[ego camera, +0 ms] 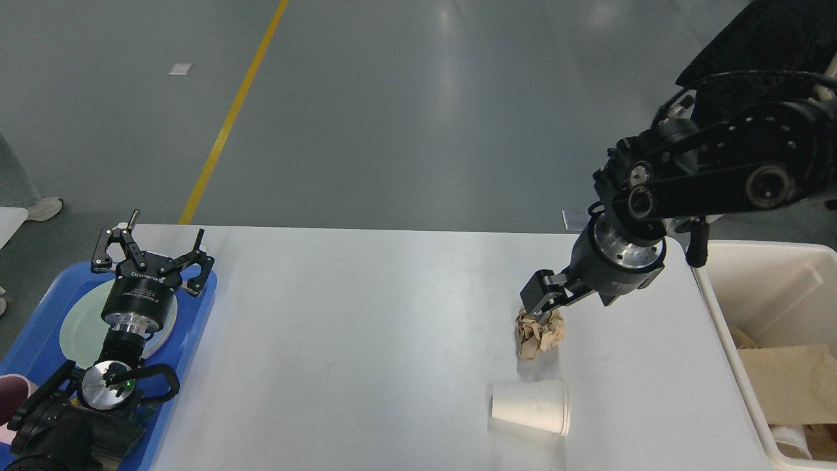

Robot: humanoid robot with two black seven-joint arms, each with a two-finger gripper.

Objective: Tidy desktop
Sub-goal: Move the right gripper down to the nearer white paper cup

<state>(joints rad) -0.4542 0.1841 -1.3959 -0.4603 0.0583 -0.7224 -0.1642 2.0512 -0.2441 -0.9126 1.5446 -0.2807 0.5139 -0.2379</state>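
Note:
The white desktop (366, 314) holds a crumpled brown paper ball (543, 335) right of centre. A white paper cup (531, 405) lies on its side just in front of it. My right gripper (540, 306) reaches in from the upper right, and its tip is well above the table, overlapping the paper ball only in my view. Its fingers overlap from this angle, so I cannot tell their state. My left gripper (152, 252) is open and empty, held over the far end of the blue tray at the left.
A blue tray (196, 307) at the left table edge holds a pale green plate (75, 324). A pink cup (10, 392) shows at its near end. A cream bin (716, 314) with brown paper inside stands off the table's right edge.

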